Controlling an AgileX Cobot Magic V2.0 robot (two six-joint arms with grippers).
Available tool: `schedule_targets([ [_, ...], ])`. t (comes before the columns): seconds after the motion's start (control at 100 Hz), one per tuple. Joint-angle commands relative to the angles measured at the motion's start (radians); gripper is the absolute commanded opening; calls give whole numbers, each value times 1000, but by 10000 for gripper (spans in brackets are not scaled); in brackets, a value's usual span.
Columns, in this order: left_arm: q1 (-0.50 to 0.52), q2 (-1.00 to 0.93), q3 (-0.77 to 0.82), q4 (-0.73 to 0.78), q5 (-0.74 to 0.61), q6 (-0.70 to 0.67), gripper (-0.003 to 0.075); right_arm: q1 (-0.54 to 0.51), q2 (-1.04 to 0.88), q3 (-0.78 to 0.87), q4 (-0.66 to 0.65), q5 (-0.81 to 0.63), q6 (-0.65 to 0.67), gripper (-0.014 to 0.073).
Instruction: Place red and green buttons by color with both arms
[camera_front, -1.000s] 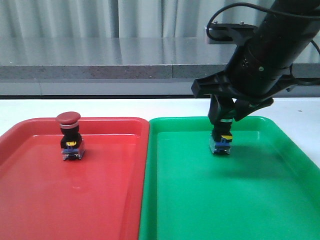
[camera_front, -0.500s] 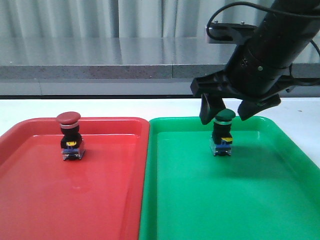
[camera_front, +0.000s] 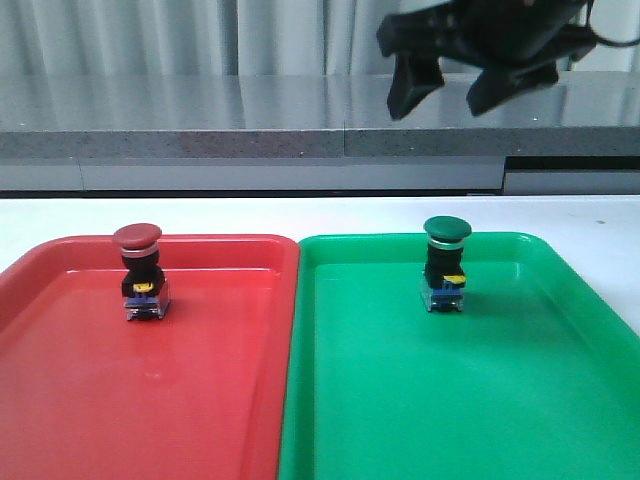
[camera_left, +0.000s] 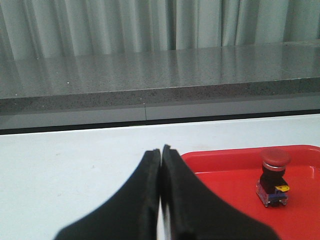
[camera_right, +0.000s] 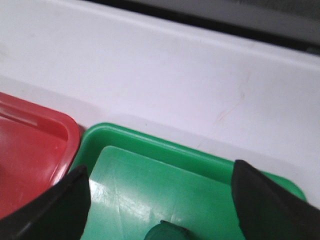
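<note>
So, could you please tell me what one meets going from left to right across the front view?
Red tray → red button → green tray → green button. The open right claw hangs high above the green button, so it has no clear place in the order.

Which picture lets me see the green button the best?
The front view shows it best: the whole green button stands upright in the green tray, cap, black body and base all clear. The right wrist view catches only the top of its cap at the picture's edge. The left wrist view does not show it at all.
</note>
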Motion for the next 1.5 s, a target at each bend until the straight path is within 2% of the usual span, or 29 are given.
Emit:
schedule_targets([
  [0.0, 2, -31, 26, -7, -84, -3, -19, -11, -104, -36, -45, -33, -3, 582],
  [0.31, 2, -31, 26, -7, -84, -3, -19, -117, -320, 0, -120, 51, -3, 582],
  [0.66, 2, -31, 26, -7, -84, -3, -19, -200, -672, 334, -133, -10, -3, 582],
  [1.05, 2, -31, 26, -7, -84, -3, -19, -213, -1135, 676, -142, -11, -2, 582],
  [1.22, 2, -31, 26, -7, -84, -3, -19, -213, -1287, 734, -143, 4, -2, 582],
  [1.37, 2, -31, 26, -7, -84, -3, -19, -213, -1320, 736, -144, 6, -2, 579],
  [1.44, 2, -31, 26, -7, -84, -3, -19, -213, -1320, 736, -145, 6, -2, 539],
  [1.49, 2, -31, 26, -7, -84, -3, -19, -213, -1320, 736, -145, 6, -2, 474],
])
